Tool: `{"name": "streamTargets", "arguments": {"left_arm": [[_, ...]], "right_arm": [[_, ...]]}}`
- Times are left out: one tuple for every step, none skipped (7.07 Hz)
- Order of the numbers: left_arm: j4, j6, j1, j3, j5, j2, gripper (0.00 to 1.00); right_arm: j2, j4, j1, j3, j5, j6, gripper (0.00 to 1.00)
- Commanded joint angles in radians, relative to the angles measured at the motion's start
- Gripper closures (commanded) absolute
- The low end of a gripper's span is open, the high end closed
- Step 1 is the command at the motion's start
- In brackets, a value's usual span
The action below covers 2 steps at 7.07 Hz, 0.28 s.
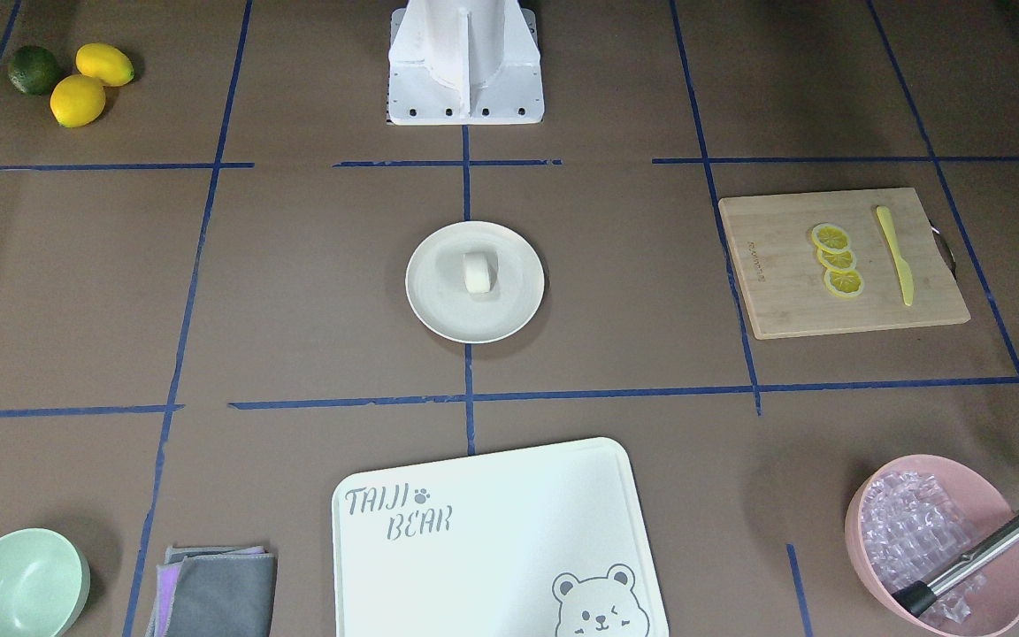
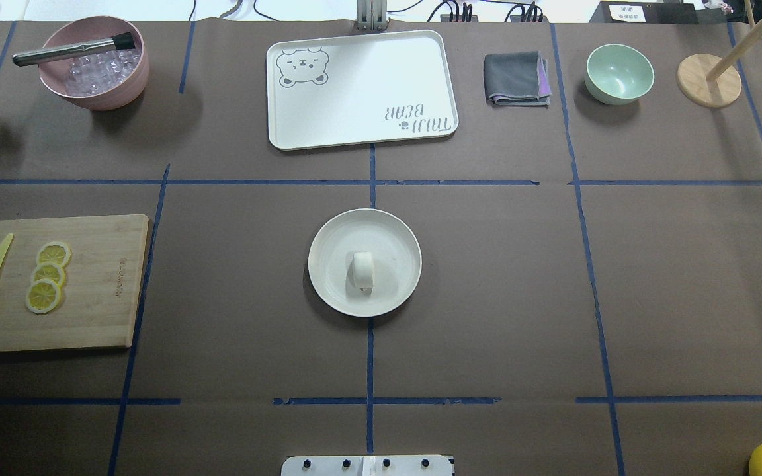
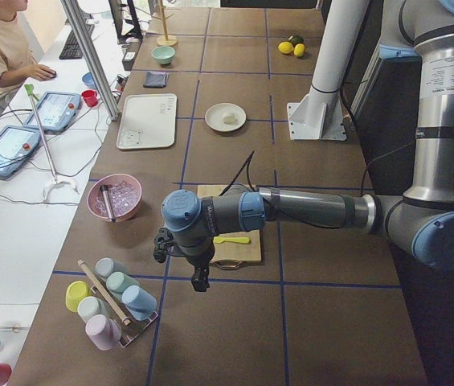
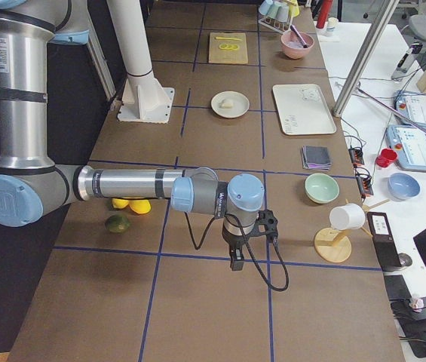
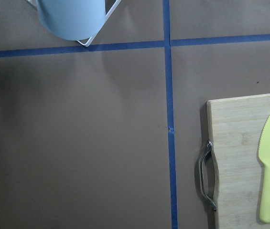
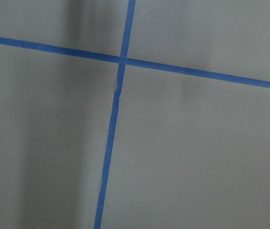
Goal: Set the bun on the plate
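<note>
My left gripper and right gripper hang well away from the plate. They show side-on only, so I cannot tell whether either is parted or closed. Beyond the plate, the white tray reads "TAIJI BEAR". The bun lies at the plate's middle. I judge it light, soft and easily dented, best pinched gently across its rounded sides.

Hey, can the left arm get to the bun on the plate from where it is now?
Probably yes. The bun lies uncovered on the plate, nothing standing beside it. The left gripper hangs beyond the cutting board, and only that low board lies between.
</note>
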Motion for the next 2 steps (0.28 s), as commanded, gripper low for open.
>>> {"name": "streamTargets", "arguments": {"left_arm": [[-0.001, 0.000, 0.000, 0.001, 0.000, 0.001, 0.00], [-0.001, 0.000, 0.000, 0.001, 0.000, 0.001, 0.00]], "right_arm": [[0.000, 0.000, 0.001, -0.001, 0.000, 0.000, 0.00], [0.002, 0.000, 0.000, -0.001, 0.000, 0.000, 0.00]]}}
